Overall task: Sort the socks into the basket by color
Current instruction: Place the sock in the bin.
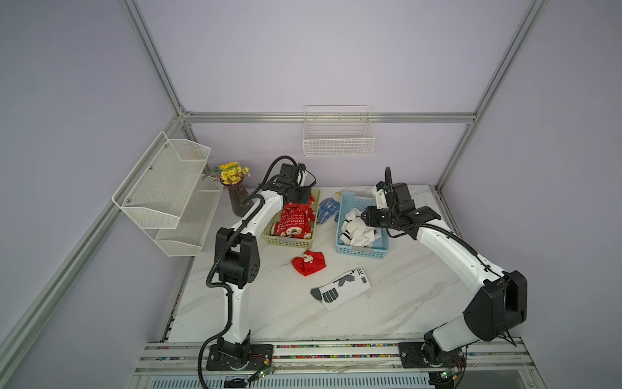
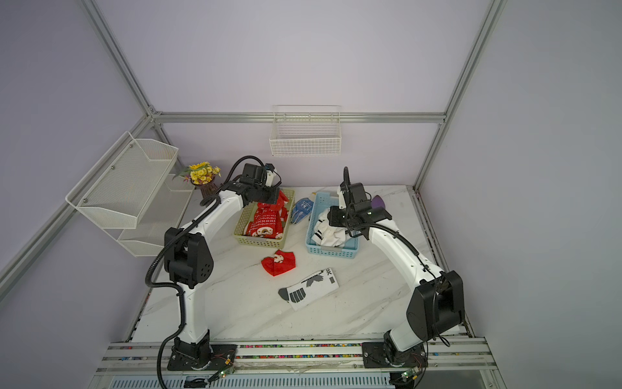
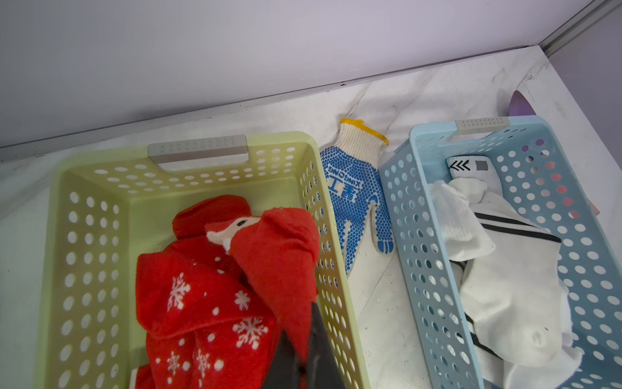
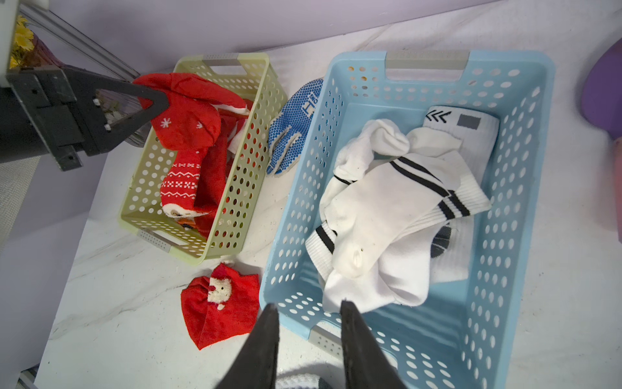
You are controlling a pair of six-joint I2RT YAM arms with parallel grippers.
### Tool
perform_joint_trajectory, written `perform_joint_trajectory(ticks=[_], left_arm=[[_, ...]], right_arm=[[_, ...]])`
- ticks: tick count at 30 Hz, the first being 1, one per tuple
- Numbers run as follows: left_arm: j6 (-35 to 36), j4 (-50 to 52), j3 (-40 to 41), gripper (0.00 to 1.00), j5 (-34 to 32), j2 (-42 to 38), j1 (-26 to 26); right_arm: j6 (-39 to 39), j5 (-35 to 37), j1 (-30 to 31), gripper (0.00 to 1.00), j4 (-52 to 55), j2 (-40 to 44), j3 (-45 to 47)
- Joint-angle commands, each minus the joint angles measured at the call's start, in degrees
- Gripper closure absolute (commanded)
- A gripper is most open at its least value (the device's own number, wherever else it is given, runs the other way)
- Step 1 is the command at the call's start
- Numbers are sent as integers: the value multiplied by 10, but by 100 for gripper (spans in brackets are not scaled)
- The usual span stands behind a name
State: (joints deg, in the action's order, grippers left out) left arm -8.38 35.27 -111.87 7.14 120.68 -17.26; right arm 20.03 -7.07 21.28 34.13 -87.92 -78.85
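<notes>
Right wrist view takes in most of it: the pale marble surface (image 4: 111, 323) carries two perforated baskets side by side, close but apart. The blue basket (image 4: 525, 235) holds a heap of white socks (image 4: 380, 215) with black stripes, and one folded white piece with arrow marks lies under them at the far end. The green basket (image 4: 235, 208) holds red socks (image 4: 178, 182) with white patterns.

In a top view, a loose white sock (image 1: 341, 289) with black and grey marks lies flat on the open surface, nearer my bases than either basket. A loose red sock (image 4: 220, 303) with a Santa face lies crumpled just in front of the gap between the baskets, near the blue basket's corner and apart from the white one. A blue dotted glove (image 4: 292, 124) lies in that gap between the two baskets.

My left tool (image 4: 161, 101) hangs over the far end of the green basket, its jaws pressed together on a held red sock (image 4: 188, 118) with snowflakes, which droops into the basket onto the others. In the left wrist view that sock bunches up out of my dark fingers (image 3: 319, 353).

My right tool (image 4: 309, 304) hovers above the blue basket with its jaws apart and nothing between them.
</notes>
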Motion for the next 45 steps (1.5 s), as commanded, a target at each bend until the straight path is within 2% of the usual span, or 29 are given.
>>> perform_joint_trajectory(ticks=[1,29,45], left_arm=[[-5,-33,-34,100,18,2,5],[-60,-111,161,100,9,-28,23],[-81,-140,210,100,9,-14,40]], right_arm=[[-10,6,3,66,4,-1,-12],[-7,-1,4,66,-1,0,-5],[-3,-1,9,65,-2,-3,-3]])
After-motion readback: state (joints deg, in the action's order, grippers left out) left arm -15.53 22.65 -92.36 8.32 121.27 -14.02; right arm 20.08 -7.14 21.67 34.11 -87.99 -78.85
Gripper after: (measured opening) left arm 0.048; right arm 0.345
